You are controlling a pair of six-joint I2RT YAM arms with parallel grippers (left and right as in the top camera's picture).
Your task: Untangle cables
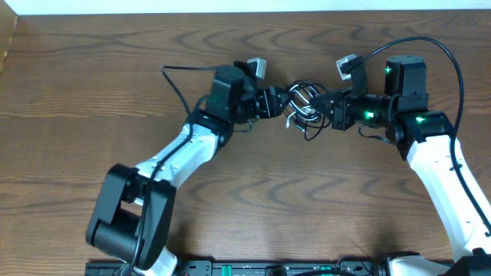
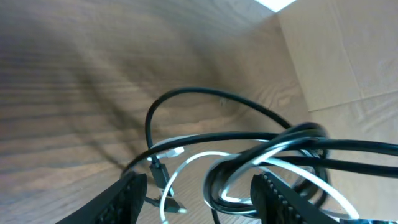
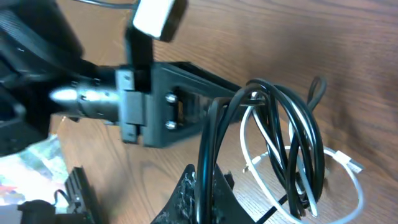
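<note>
Right gripper (image 3: 202,186) is clenching on the cables (image 3: 308,143), black cords running straight down between its fingers. Tangle is looping up above it: black coils, with a white cord (image 3: 346,163) threading through and ending in a small plug. Left gripper (image 2: 199,199) is standing released, jaws apart, coils hanging between them and close against one finger; whether they are touching it I cannot tell. Both grippers are facing each other nose to nose over the table (image 1: 253,192), the bundle sitting between them, about midway across and nearer the far edge.
</note>
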